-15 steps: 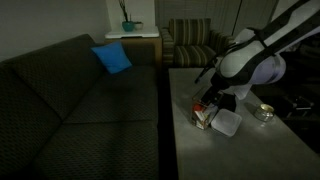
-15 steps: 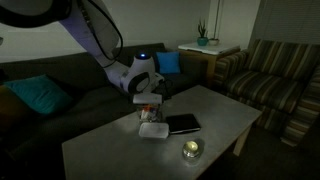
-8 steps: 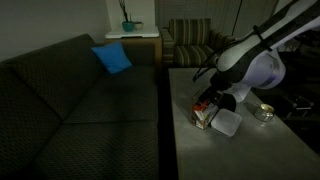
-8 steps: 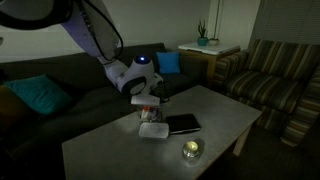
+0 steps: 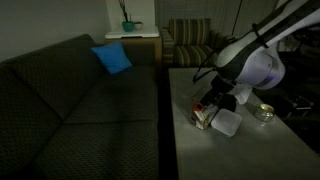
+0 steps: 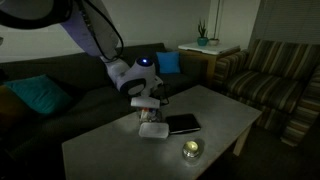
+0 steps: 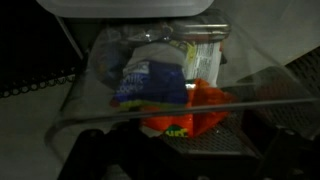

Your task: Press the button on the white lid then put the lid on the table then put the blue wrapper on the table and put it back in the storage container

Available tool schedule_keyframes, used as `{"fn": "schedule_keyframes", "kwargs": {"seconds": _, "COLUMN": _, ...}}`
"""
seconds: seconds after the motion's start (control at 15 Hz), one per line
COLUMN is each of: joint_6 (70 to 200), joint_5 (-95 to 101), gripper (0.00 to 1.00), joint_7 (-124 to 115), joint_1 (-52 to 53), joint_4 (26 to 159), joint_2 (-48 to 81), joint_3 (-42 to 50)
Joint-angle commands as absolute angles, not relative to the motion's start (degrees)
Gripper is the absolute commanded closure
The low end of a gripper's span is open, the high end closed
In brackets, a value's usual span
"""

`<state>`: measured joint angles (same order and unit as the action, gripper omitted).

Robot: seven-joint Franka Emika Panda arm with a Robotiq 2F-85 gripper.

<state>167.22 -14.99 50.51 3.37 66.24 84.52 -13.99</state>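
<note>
One blue wrapper (image 7: 150,82) lies in the storage container (image 7: 88,112) right under our gripper (image 5: 206,103); the gripper is fully open.

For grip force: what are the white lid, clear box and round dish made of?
Flat white rounded lid: likely matte plastic, evenly pale. Small clear storage box: glossy transparent plastic, wrappers show through. Round shiny dish: glints, perhaps metal or glass.

On grey matte table (image 6: 105,155): small clear storage container (image 5: 202,118), flat white plastic lid (image 6: 153,130), flat black rectangular object (image 6: 183,124), round shiny metal dish (image 6: 190,150).
</note>
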Motion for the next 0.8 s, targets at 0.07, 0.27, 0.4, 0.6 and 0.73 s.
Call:
{"fn": "schedule_keyframes", "kwargs": {"seconds": 0.07, "joint_6": 164.3, "joint_5": -18.7, "gripper": 0.27, "joint_7": 51.6, "joint_1": 6.1, "joint_4": 65.2, "joint_2": 84.3, "joint_3": -10.2}}
{"fn": "schedule_keyframes", "kwargs": {"seconds": 0.27, "joint_6": 164.0, "joint_5": -19.5, "gripper": 0.48, "joint_7": 51.7, "joint_1": 6.7, "joint_4": 65.1, "joint_2": 84.0, "joint_3": -9.1}}
{"fn": "schedule_keyframes", "kwargs": {"seconds": 0.4, "joint_6": 164.1, "joint_5": -19.4, "gripper": 0.62, "joint_7": 51.6, "joint_1": 7.0, "joint_4": 65.2, "joint_2": 84.2, "joint_3": -8.5}}
{"fn": "schedule_keyframes", "kwargs": {"seconds": 0.6, "joint_6": 163.9, "joint_5": -19.2, "gripper": 0.84, "joint_7": 51.4, "joint_1": 7.4, "joint_4": 65.1, "joint_2": 84.3, "joint_3": -7.8}}
{"fn": "schedule_keyframes", "kwargs": {"seconds": 0.73, "joint_6": 164.0, "joint_5": -19.2, "gripper": 0.98, "joint_7": 51.3, "joint_1": 7.5, "joint_4": 65.1, "joint_2": 84.3, "joint_3": -7.6}}
